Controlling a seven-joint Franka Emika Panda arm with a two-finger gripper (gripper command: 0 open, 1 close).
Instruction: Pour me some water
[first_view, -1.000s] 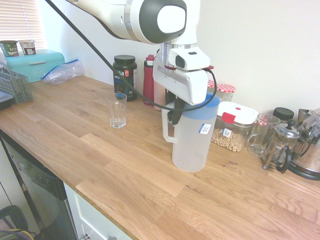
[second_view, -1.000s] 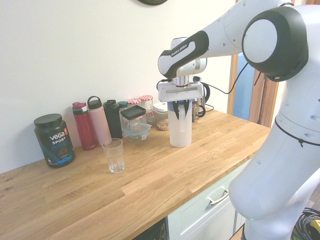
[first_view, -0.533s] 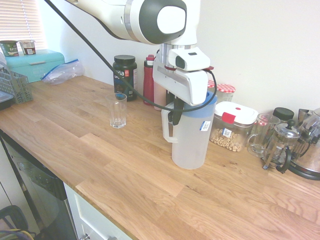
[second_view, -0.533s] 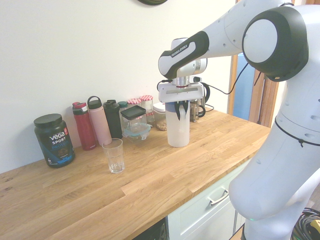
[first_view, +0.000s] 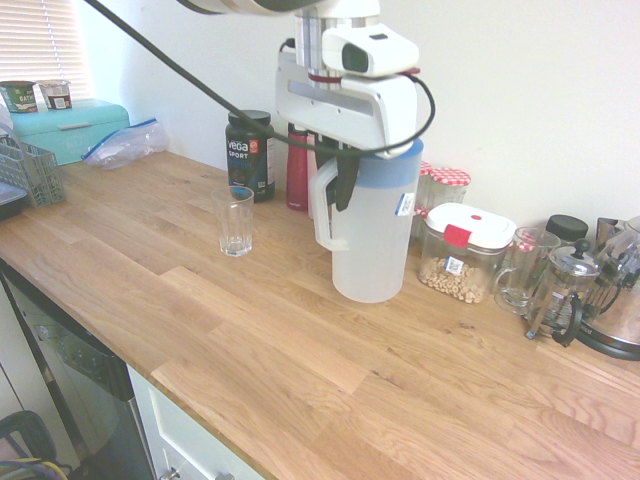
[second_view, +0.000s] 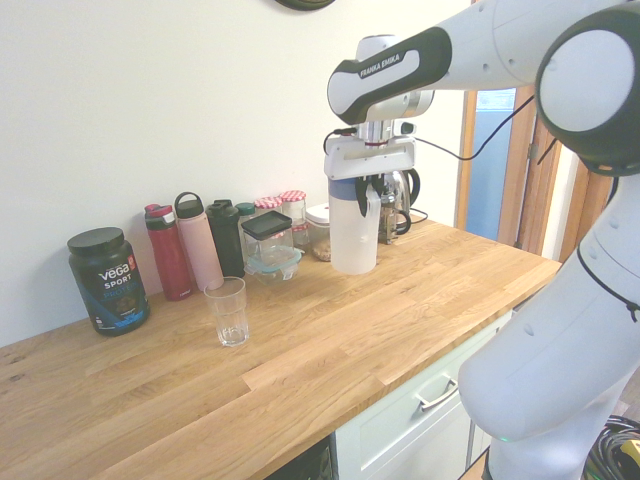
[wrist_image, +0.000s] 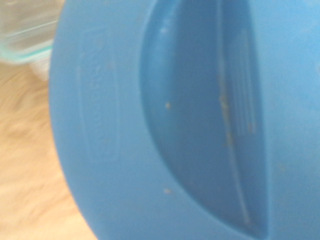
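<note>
Water jug (first_view: 371, 235) in claw (first_view: 342, 190), airborne

My end effector (second_view: 368, 192) is clamped on the handle of the frosted water jug (second_view: 354, 232), which hangs upright clear of the bench (second_view: 330, 340). The drinking glass (second_view: 229, 311) stands well apart from the jug, toward the Vega Sport tub (second_view: 108, 279). Behind the glass, by the wall, stand a red bottle (second_view: 168, 252), a pink bottle (second_view: 199, 246) and a black bottle (second_view: 226, 236).

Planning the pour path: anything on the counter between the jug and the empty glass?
Nothing visible. The gripper holds the jug by its handle, and only bare worktop lies between it and the glass. The bottles stand behind, by the wall.
</note>
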